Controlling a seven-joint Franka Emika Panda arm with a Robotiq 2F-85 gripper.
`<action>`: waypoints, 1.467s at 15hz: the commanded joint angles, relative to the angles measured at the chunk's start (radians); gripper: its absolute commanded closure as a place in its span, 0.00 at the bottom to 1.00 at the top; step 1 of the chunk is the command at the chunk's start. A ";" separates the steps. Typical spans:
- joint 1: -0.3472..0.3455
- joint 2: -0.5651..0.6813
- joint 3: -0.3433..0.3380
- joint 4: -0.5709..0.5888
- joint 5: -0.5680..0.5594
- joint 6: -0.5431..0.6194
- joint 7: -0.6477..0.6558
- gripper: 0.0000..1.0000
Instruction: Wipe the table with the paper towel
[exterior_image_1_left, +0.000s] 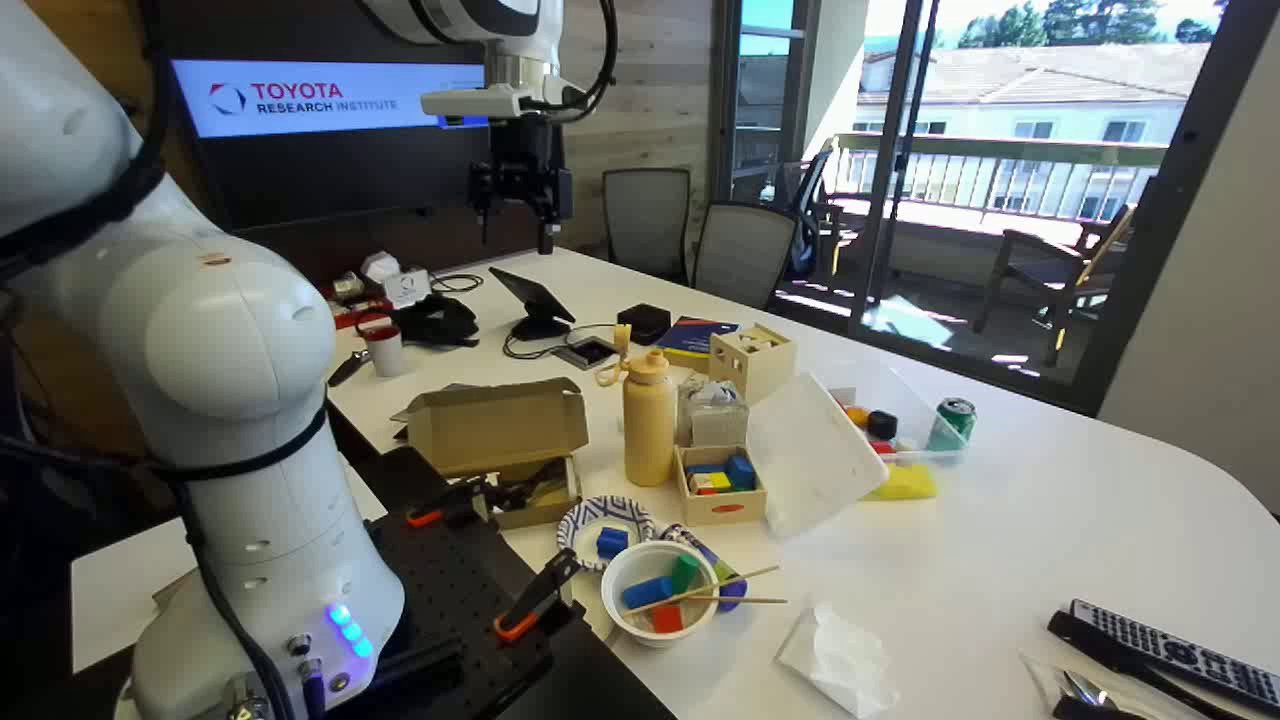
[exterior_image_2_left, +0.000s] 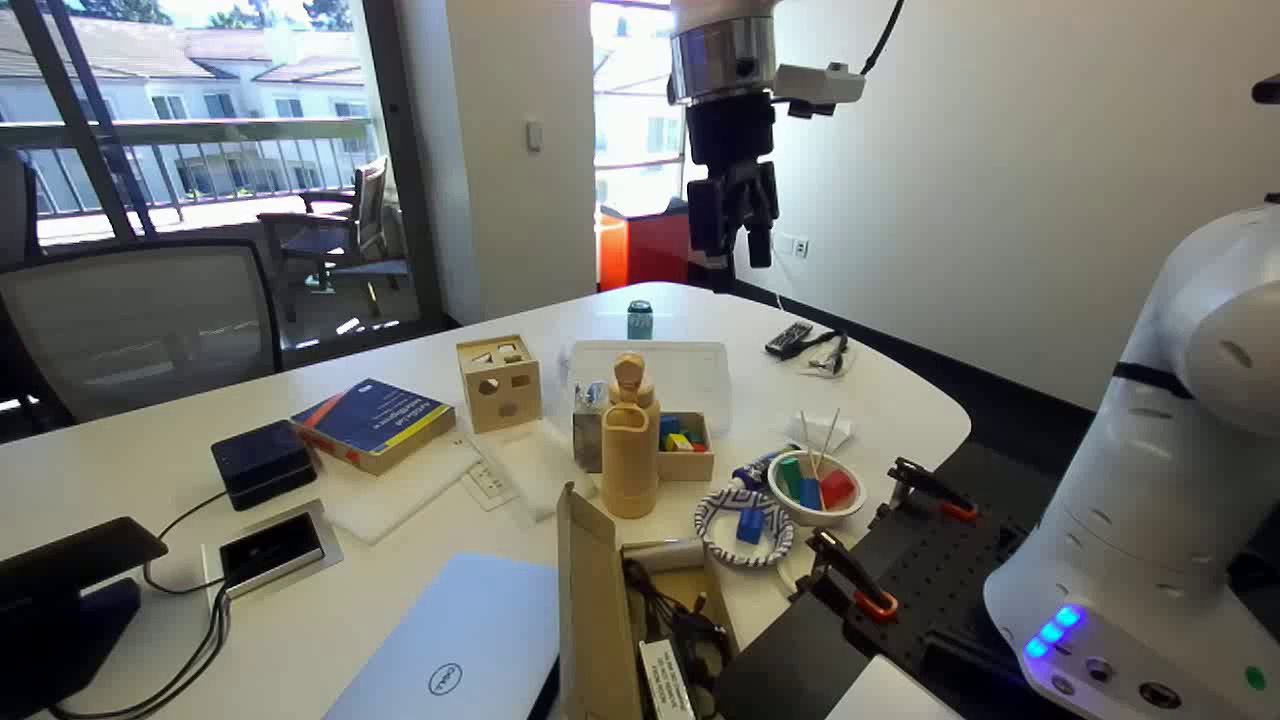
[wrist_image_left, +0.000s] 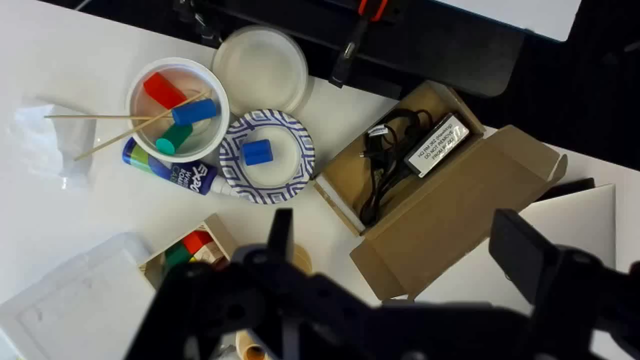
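The paper towel is a crumpled white sheet lying on the table near its edge, beside the white bowl. It shows in both exterior views (exterior_image_1_left: 840, 660) (exterior_image_2_left: 826, 430) and at the left of the wrist view (wrist_image_left: 75, 132). The white table (exterior_image_1_left: 1010, 560) also shows in an exterior view (exterior_image_2_left: 900, 395) and the wrist view (wrist_image_left: 45, 65). My gripper is high above the table in both exterior views (exterior_image_1_left: 516, 228) (exterior_image_2_left: 742, 265), well apart from the towel. In the wrist view my gripper (wrist_image_left: 395, 230) has its fingers wide apart with nothing between them, over the open cardboard box.
A white bowl (exterior_image_1_left: 612, 602) with blocks and sticks stands by the towel. A patterned bowl (wrist_image_left: 235, 145), Expo bottle (wrist_image_left: 197, 177), tall yellow bottle (exterior_image_1_left: 650, 420), block box (exterior_image_1_left: 725, 508), cardboard box (wrist_image_left: 450, 200), plastic bin (exterior_image_1_left: 955, 460) and remote (exterior_image_1_left: 1180, 650) crowd the table.
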 joint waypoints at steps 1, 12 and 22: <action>0.011 0.001 -0.010 0.001 -0.004 -0.001 0.004 0.00; -0.024 0.050 -0.062 -0.015 -0.015 0.074 -0.052 0.00; -0.276 0.372 -0.435 0.010 0.047 0.513 -0.407 0.00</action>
